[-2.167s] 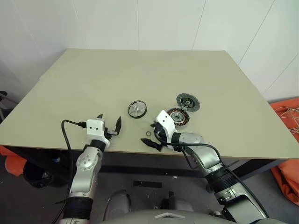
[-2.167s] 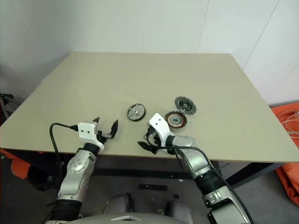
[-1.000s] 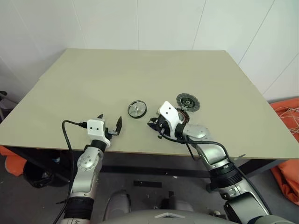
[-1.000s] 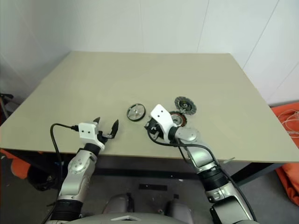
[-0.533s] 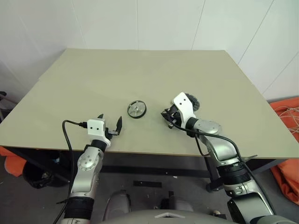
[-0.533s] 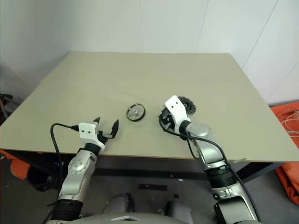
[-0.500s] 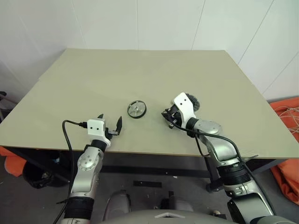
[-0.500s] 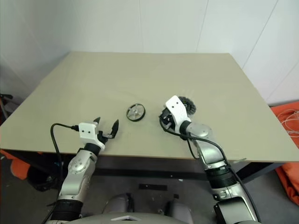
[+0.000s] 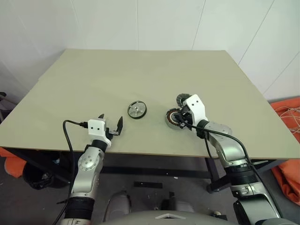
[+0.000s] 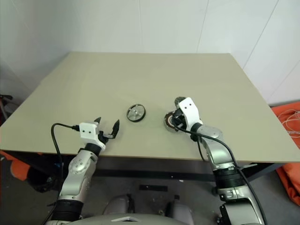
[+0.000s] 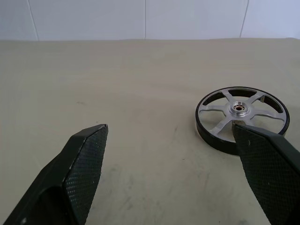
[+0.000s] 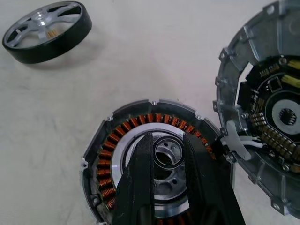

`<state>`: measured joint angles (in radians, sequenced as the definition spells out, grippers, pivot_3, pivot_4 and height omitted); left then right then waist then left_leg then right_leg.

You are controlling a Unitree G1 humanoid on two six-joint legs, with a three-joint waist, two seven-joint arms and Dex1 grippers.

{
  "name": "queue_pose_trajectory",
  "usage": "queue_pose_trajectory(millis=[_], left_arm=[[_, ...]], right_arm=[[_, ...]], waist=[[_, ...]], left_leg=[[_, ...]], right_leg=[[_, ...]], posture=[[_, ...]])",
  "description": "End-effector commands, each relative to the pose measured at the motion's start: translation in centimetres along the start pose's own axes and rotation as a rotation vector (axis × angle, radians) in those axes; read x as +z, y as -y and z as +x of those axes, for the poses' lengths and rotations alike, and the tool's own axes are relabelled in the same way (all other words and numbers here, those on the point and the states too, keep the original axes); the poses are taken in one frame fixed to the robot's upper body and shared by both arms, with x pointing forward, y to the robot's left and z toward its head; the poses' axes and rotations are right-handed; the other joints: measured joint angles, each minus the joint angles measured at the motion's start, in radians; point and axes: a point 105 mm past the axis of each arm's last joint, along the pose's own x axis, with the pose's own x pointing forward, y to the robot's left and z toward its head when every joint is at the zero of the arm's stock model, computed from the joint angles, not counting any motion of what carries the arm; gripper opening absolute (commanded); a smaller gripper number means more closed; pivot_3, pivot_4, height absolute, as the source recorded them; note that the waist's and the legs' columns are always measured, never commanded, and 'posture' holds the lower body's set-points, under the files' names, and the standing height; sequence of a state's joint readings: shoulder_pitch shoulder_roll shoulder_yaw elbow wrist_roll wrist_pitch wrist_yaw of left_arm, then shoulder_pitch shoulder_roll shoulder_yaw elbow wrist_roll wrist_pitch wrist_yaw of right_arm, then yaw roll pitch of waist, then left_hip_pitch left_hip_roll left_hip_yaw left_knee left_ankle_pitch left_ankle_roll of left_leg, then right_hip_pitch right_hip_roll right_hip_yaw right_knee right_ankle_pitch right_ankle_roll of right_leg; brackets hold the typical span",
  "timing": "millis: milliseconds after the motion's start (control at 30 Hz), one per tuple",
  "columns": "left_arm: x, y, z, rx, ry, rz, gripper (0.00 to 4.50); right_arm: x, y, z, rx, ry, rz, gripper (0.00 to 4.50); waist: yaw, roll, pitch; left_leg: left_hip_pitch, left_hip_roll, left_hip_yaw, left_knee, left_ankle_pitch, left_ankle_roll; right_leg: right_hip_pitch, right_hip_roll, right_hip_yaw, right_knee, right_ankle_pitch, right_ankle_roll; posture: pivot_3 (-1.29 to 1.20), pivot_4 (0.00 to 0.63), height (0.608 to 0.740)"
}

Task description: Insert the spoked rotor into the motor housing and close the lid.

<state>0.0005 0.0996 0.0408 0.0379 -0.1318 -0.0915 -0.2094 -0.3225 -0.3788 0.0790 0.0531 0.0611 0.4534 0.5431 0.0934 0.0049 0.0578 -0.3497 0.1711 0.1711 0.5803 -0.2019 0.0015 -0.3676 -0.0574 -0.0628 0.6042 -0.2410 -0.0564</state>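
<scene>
The matte beige table carries three round parts near its front centre. The lid, a grey cast-metal disc with a notched rim and dark circuitry around a pale hub, lies just beside the motor housing, at its 2 o'clock seen from the head. The housing is a short grey cylinder ringed by copper windings around a bright central bore. The spoked rotor, a flat wheel with a black rim and shiny silver spokes, rests well apart at the housing's 9 o'clock. The right gripper hangs over the bore, its narrowed black fingers pinching a small thin ring. The left gripper hovers over the table's front edge, textured fingers spread wide and empty.
</scene>
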Motion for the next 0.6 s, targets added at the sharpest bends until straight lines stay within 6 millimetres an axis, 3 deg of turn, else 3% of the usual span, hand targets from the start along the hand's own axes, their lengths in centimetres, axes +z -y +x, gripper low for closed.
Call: queue_pose_trajectory(millis=[33,600], left_arm=[[1.13,-0.11,0.41,-0.005,0.043,0.016,4.5],[1.05,-0.13,0.52,-0.007,0.042,0.015,4.5]], right_arm=[[0.95,0.76,-0.41,-0.022,0.049,-0.003,0.58],[1.04,0.34,-0.13,-0.012,0.054,0.008,0.58]], waist=[[0.0,0.0,0.0],[0.001,0.0,0.0]], left_leg=[[0.0,0.0,0.0,0.0,0.0,0.0],[0.0,0.0,0.0,0.0,0.0,0.0]], right_leg=[[0.0,0.0,0.0,0.0,0.0,0.0],[0.0,0.0,0.0,0.0,0.0,0.0]], posture=[[0.0,0.0,0.74],[0.0,0.0,0.74]])
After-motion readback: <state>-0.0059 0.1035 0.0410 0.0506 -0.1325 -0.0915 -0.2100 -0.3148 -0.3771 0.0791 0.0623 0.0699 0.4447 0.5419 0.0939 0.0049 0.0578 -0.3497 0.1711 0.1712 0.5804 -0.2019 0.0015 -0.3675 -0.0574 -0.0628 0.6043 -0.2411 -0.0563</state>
